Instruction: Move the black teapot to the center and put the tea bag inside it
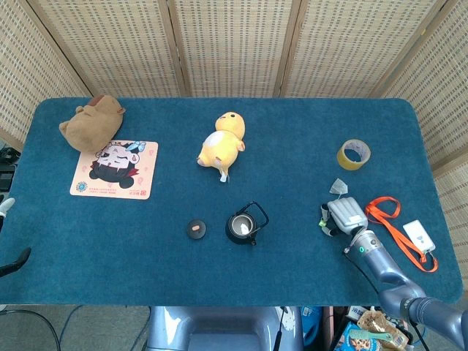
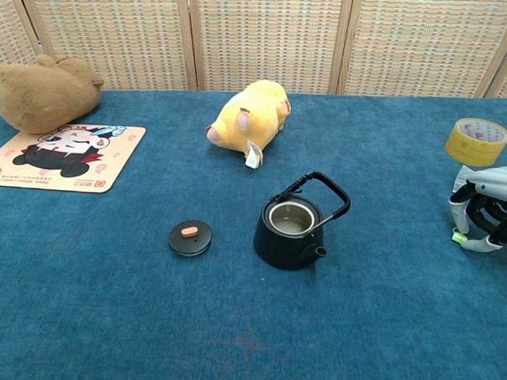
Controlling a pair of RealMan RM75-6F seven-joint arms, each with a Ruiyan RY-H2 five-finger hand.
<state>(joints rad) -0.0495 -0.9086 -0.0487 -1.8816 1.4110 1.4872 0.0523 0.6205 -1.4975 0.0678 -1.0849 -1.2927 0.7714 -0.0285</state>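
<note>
The black teapot (image 1: 241, 227) (image 2: 292, 234) stands upright near the table's middle, its top uncovered and its handle raised. Its lid (image 1: 195, 229) (image 2: 190, 237) lies on the cloth just to its left. The grey tea bag (image 1: 338, 186) lies at the right of the table, and its small green tag (image 2: 458, 237) sits at the tips of my right hand (image 1: 345, 214) (image 2: 488, 209). That hand is palm down with its fingers curled in, pinching the tag low over the cloth. Only a light and a dark part of my left hand (image 1: 16, 261) show at the left edge, off the table.
A yellow plush (image 1: 221, 145) (image 2: 248, 114) lies behind the teapot. At the far left are a brown plush (image 1: 91, 121) and a cartoon mat (image 1: 115, 170). A tape roll (image 1: 353, 154) (image 2: 476, 141), an orange lanyard (image 1: 391, 219) and a white card (image 1: 419, 235) surround my right hand.
</note>
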